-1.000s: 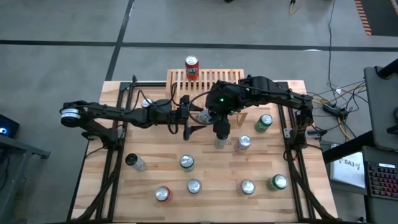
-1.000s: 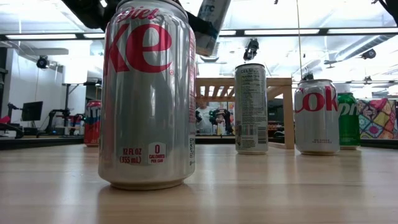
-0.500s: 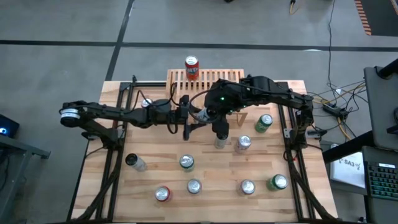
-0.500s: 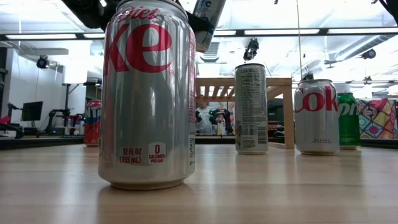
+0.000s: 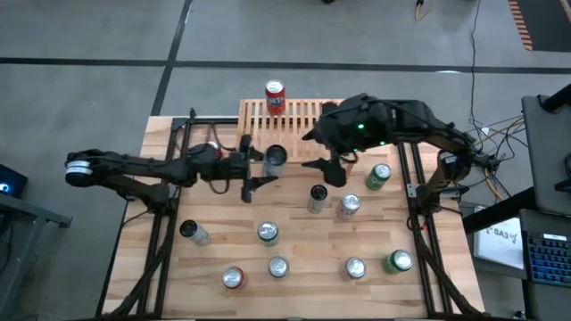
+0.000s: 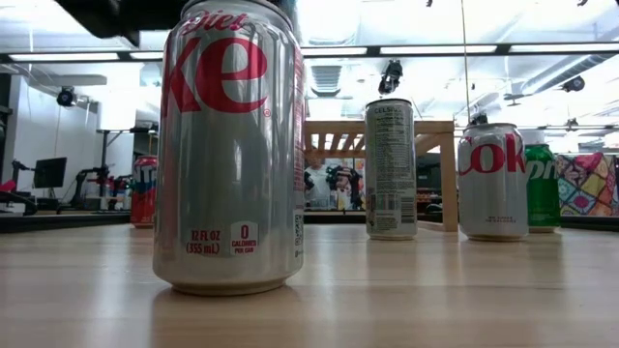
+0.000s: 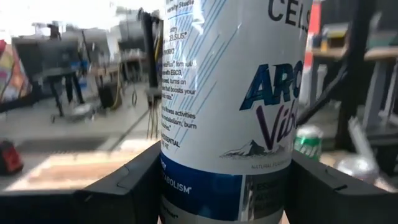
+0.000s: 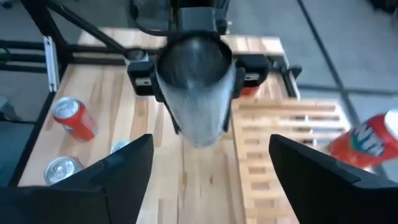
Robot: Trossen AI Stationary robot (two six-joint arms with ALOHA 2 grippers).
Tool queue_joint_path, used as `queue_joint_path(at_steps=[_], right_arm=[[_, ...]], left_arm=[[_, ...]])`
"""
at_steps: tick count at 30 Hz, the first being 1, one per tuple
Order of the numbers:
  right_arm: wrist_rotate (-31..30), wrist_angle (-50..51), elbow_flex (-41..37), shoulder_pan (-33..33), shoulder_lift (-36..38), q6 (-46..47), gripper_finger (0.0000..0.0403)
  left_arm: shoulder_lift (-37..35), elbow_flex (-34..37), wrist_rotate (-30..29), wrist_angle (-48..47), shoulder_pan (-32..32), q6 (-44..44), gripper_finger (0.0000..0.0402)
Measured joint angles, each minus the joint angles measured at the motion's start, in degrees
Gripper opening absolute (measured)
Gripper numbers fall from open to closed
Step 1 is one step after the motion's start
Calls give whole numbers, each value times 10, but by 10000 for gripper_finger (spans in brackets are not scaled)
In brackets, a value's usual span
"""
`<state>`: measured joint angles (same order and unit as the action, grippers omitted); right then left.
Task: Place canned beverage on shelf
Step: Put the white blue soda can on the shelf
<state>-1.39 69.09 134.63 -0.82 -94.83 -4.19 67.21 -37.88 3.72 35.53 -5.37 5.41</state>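
Observation:
A slim white canned beverage (image 5: 275, 157) hangs above the table's middle, just in front of the shelf (image 5: 308, 113), with my left gripper (image 5: 268, 168) shut on it. The shelf is a low slatted wooden rack at the far edge, and a red can (image 5: 275, 96) stands on its left end. My right gripper (image 5: 328, 169) is open to the right of the held can and higher, clear of it. In the right wrist view the can (image 8: 198, 84) faces the open fingers (image 8: 127, 180) end on. My left gripper pinches the can's opposite sides (image 7: 186, 186) between its two fingers (image 7: 134, 186), on the lower half of its body. The fingers come level from the table's left. The can is lifted clear of the table, roughly upright and leaning a little.
Several cans stand on the table in front of the arms, among them a slim one (image 5: 317, 198), a silver one (image 5: 348, 205), a green one (image 5: 379, 176) and a red one (image 5: 234, 278). A dark-topped can (image 5: 192, 232) stands at the left. Black frame rails run along both sides.
My right gripper has let go of the white can, risen and drawn back toward the table's right and far side. My left gripper has taken the can and carried it toward the left edge and a little up; it has left the top of the low view.

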Motion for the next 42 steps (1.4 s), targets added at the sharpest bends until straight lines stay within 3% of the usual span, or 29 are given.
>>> queue_joint_path(at_steps=[7,16,24,29,35,42], right_arm=[[4,-103,-59,8,10,-42,272],[89,-365,-285,15,38,-54,245],[89,-687,-514,29,111,-63,237],[89,-915,-617,30,113,-79,237],[86,-971,-638,27,82,-73,245],[13,-956,-616,27,80,-70,247]], left_arm=[[-67,27,-2,27,14,-2,230],[-101,44,-1,22,34,-2,230],[-157,81,-1,21,39,-15,230],[-153,89,-1,24,39,-36,230],[-115,88,-3,44,39,-49,230],[-75,87,-36,95,39,-45,230]])
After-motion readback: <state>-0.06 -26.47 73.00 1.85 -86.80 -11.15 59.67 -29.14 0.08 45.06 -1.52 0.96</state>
